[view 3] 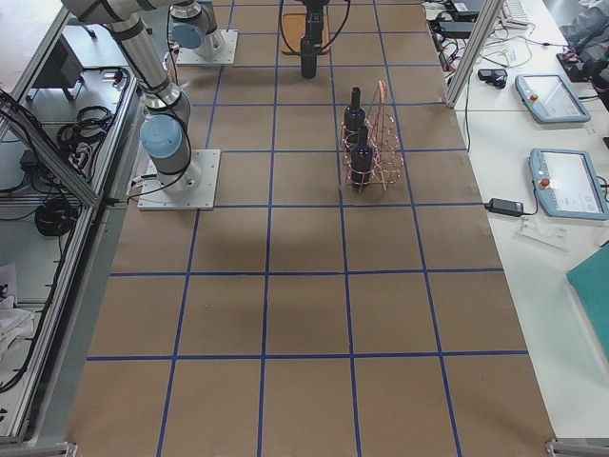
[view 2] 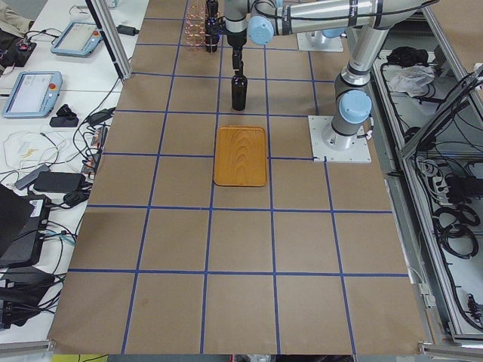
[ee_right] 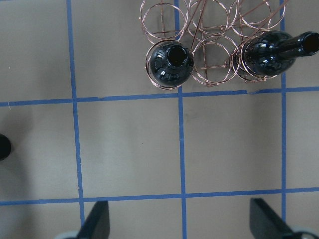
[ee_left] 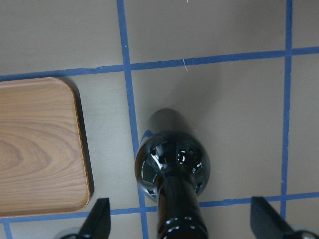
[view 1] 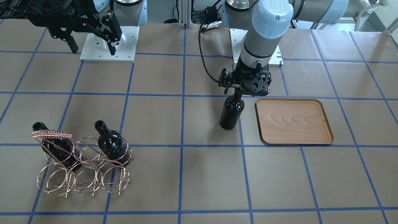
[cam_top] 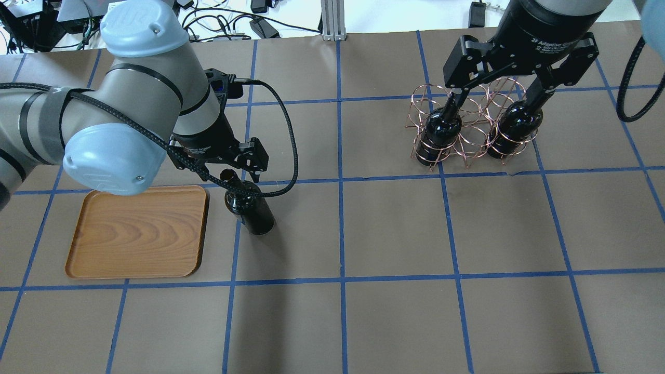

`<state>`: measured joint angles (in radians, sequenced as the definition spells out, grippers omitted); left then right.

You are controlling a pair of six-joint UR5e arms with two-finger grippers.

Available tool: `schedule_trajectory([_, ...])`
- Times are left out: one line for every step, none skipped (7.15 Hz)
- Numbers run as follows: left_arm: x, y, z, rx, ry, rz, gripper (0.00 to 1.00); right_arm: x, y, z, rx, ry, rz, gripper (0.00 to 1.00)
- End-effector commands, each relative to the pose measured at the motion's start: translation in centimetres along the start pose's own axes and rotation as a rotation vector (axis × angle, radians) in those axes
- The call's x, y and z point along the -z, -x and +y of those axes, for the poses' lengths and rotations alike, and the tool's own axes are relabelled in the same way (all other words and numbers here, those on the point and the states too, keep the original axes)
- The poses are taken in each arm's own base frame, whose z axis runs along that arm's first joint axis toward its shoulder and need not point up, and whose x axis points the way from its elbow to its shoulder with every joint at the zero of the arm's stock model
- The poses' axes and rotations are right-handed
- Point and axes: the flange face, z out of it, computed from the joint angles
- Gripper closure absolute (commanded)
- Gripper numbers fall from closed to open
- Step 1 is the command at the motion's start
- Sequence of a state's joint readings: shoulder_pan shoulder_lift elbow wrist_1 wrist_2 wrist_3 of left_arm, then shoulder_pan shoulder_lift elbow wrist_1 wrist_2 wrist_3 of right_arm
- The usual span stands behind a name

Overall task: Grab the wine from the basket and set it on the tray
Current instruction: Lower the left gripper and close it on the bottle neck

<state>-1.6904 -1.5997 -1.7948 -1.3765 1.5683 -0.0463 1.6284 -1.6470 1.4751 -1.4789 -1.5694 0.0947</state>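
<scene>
The tabletop (cam_top: 395,234) is covered in brown paper crossed by blue tape. Seen from overhead, the wine bottle (cam_top: 252,210) stands upright on the paper at three o'clock of the wooden tray (cam_top: 137,231), just beside it and not on it. The left end effector (ee_left: 184,224) straddles the neck, spread wide and gripping nothing. The right end effector (cam_top: 499,96), also wide, hangs above the basket's side, at two o'clock, where two bottles (view 1: 113,144) sit in the basket (view 1: 84,174). I see two risks: the slick glass slipping from a neck grip, or the base catching the tray rim and toppling.
</scene>
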Motion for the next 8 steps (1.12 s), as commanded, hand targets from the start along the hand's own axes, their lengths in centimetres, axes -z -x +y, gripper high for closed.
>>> schedule_trajectory([-0.6, 0.0, 0.0, -0.008, 0.013, -0.005, 0.06, 0.0, 0.0, 0.0, 0.002, -0.001, 0.0, 0.0])
schedule_trajectory([-1.3, 0.0, 0.5, -0.014, 0.028, -0.007, 0.2, 0.0, 0.0, 0.0, 0.002, -0.003, 0.0, 0.0])
schedule_trajectory([-1.7, 0.0, 0.5, -0.014, 0.036, -0.007, 0.21, 0.0, 0.0, 0.0, 0.002, -0.003, 0.0, 0.0])
schedule_trajectory([-1.7, 0.0, 0.5, -0.014, 0.036, -0.007, 0.21, 0.2, 0.0, 0.1, -0.001, -0.004, -0.001, 0.0])
schedule_trajectory([-1.6, 0.0, 0.6, -0.016, 0.035, -0.007, 0.21, 0.2, 0.0, 0.2, -0.003, -0.001, 0.001, 0.0])
schedule_trajectory([-1.6, 0.0, 0.6, -0.017, 0.035, -0.006, 0.34, 0.2, 0.0, 0.2, -0.003, -0.001, 0.001, 0.0])
schedule_trajectory([-1.7, 0.0, 0.6, -0.019, 0.039, -0.007, 0.36, 0.2, 0.0, 0.2, -0.001, 0.0, 0.001, 0.0])
schedule_trajectory([-1.7, 0.0, 0.6, -0.017, 0.041, -0.007, 0.42, 0.3, 0.0, 0.3, 0.0, -0.003, 0.001, 0.0])
